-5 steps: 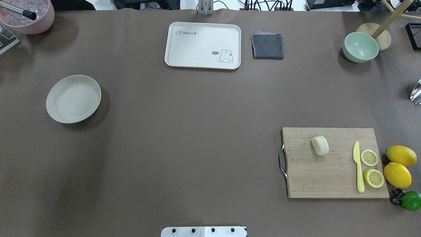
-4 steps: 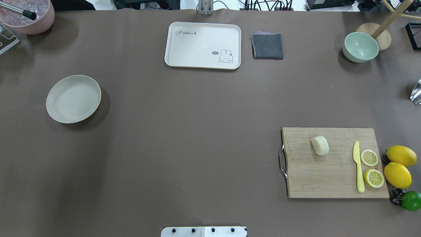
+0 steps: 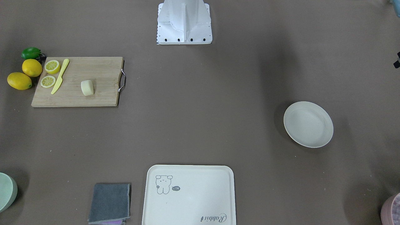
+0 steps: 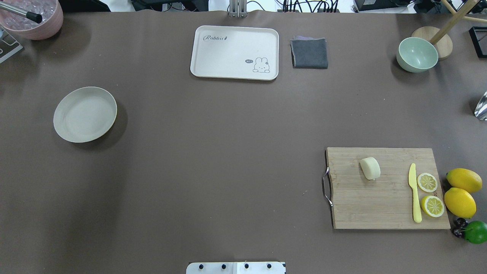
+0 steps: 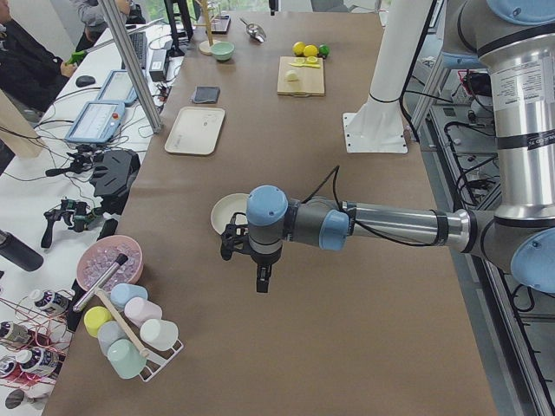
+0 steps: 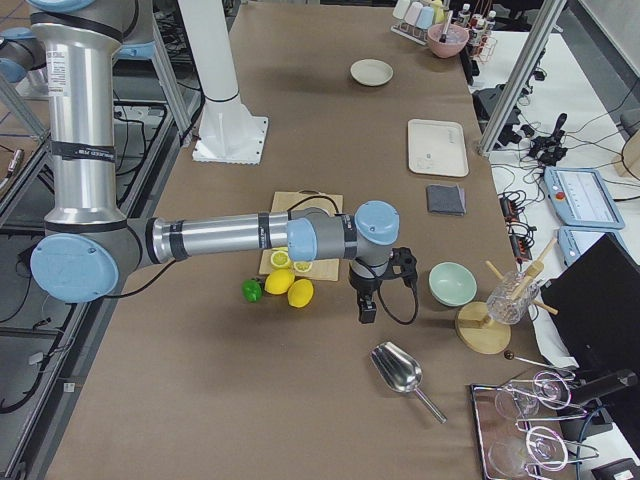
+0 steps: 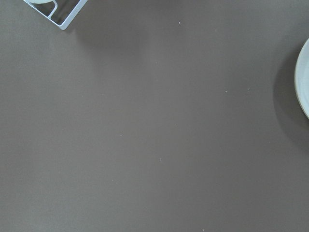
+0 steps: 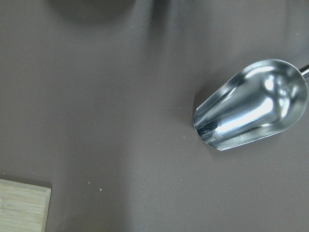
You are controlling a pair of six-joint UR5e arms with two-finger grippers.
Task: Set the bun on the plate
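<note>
The bun [image 4: 370, 168], a pale cream block, lies on the wooden cutting board [image 4: 380, 207] at the right; it also shows in the front view as the bun [image 3: 87, 87]. The round off-white plate [image 4: 85, 114] sits bare at the left, and its rim, the plate [image 7: 305, 82], edges into the left wrist view. Only the side views show the grippers. The left gripper [image 5: 263, 279] hangs above the table just beside the plate [image 5: 227, 211]. The right gripper [image 6: 367, 312] hangs past the lemons, off the board. Whether either is open or shut I cannot tell.
On the board lie a yellow knife [image 4: 414, 192] and two lemon halves [image 4: 427, 182]; whole lemons [image 4: 459, 202] and a lime [image 4: 475, 231] sit beside it. A cream tray [image 4: 234, 52], grey cloth [image 4: 309, 53] and green bowl [image 4: 417, 54] line the far edge. A metal scoop [image 8: 251, 111] lies under the right wrist.
</note>
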